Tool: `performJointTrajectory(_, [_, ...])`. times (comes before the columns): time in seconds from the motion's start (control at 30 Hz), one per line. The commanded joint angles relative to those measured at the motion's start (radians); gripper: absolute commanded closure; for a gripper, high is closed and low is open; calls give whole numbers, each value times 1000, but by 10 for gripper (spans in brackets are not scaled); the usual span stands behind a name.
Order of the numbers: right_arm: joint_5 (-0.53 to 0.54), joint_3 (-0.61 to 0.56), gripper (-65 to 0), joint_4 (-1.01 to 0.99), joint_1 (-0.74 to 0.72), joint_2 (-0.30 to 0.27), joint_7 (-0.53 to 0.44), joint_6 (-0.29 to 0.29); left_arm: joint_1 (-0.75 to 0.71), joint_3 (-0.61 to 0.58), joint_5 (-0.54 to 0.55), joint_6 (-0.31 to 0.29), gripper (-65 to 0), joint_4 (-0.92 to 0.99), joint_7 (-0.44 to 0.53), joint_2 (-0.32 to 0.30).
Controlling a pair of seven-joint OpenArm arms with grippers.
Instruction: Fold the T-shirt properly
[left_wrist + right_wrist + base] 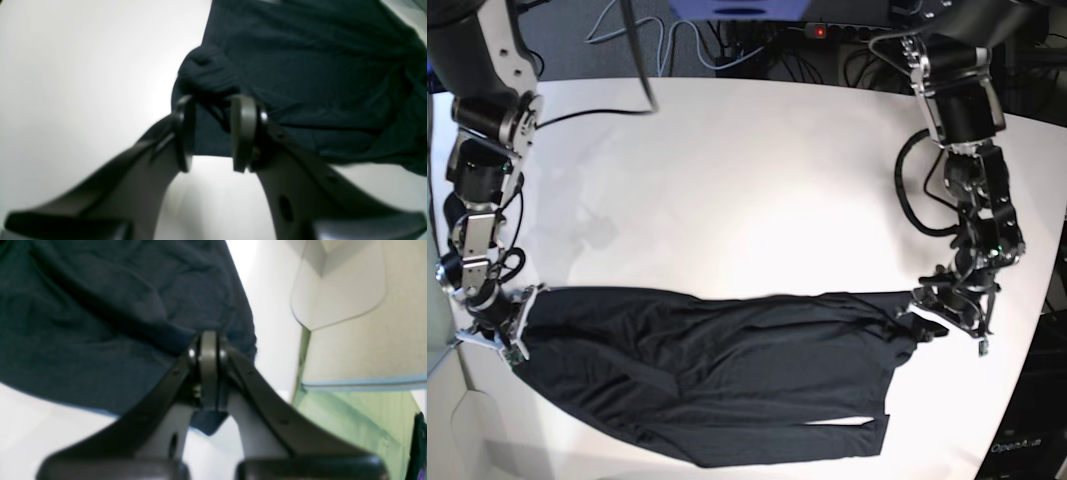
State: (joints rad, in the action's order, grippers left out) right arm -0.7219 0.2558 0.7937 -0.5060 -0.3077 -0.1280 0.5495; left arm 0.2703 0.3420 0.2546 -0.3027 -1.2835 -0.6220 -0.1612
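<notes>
The dark T-shirt [727, 370] lies stretched sideways across the near part of the white table [727, 190], wrinkled, with a sleeve folded along its lower edge. My right gripper [515, 325] is at the shirt's left end. In the right wrist view it [209, 340] is shut, with the edge of the shirt [100, 323] pinched between its pads. My left gripper [922, 320] is at the shirt's right end. In the left wrist view it [213, 113] has its jaws apart, with a bunched corner of the shirt [300, 66] at and between the tips.
Cables and a power strip [757, 35] lie beyond the table's far edge. The table's left corner is close to my right gripper. A pale panel and green floor [350, 340] show past that edge. The far half of the table is bare white.
</notes>
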Motion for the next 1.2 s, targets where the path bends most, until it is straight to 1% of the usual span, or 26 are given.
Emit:
performJointTrajectory(0.0, [17, 3, -13, 19, -32, -14, -20, -15, 47, -1, 2, -3, -175, -9, 17, -7])
performJointTrajectory(0.1, [17, 3, -1, 19, -30, 8, -20, -15, 90, -2, -1, -6, -175, 40, -14, -7])
performJointTrajectory(0.3, [17, 3, -1, 13, -30, 14, -20, -15, 168, -8, -2, -11, -175, 170, -11, -11])
performJointTrajectory(0.37, [17, 3, -1, 13, -29, 25, -20, -15, 175, -47, -2, -11, -175, 199, -9, -15])
performJointTrajectory(0.57, [17, 1, -1, 13, -26, 26, -20, -15, 180, -209, -2, -2, -175, 229, -8, -30])
performJointTrajectory(0.7, [17, 1, -1, 13, -26, 28, -20, -15, 180, -235, -2, -2, -175, 227, -19, -34])
performJointTrajectory(0.77, [17, 1, -1, 13, -26, 26, -20, -15, 169, -237, -2, -13, -174, 219, -22, -36])
performJointTrajectory(0.83, [17, 1, -1, 13, -26, 26, -20, -15, 149, -266, -4, -14, -172, 216, -22, -57])
performJointTrajectory(0.9, [17, 1, -1, 13, -26, 25, -20, -15, 132, -332, -7, -14, -171, 186, -20, -87])
performJointTrajectory(0.93, [17, 1, -1, 13, -26, 25, -20, -15, 123, -349, -7, -14, -160, 164, -20, -96])
performJointTrajectory(0.97, [17, 1, -1, 11, -26, 25, -20, -15, 111, -364, -8, -13, -126, 138, -20, -104])
performJointTrajectory(1.03, [17, 1, -1, 11, -24, 25, -20, -15, 99, -364, -8, -5, -34, 107, -22, -122])
performJointTrajectory(1.07, [17, 1, -1, 11, -24, 25, -20, -15, 99, -364, -8, -3, -9, 106, -31, -125])
performJointTrajectory(1.13, [17, 1, -1, 11, -24, 25, -20, -15, 102, -363, -8, -2, -25, 117, -52, -133])
performJointTrajectory(1.17, [17, 1, -1, 11, -23, 25, -20, -15, 102, -363, -8, -2, -23, 117, -55, -133])
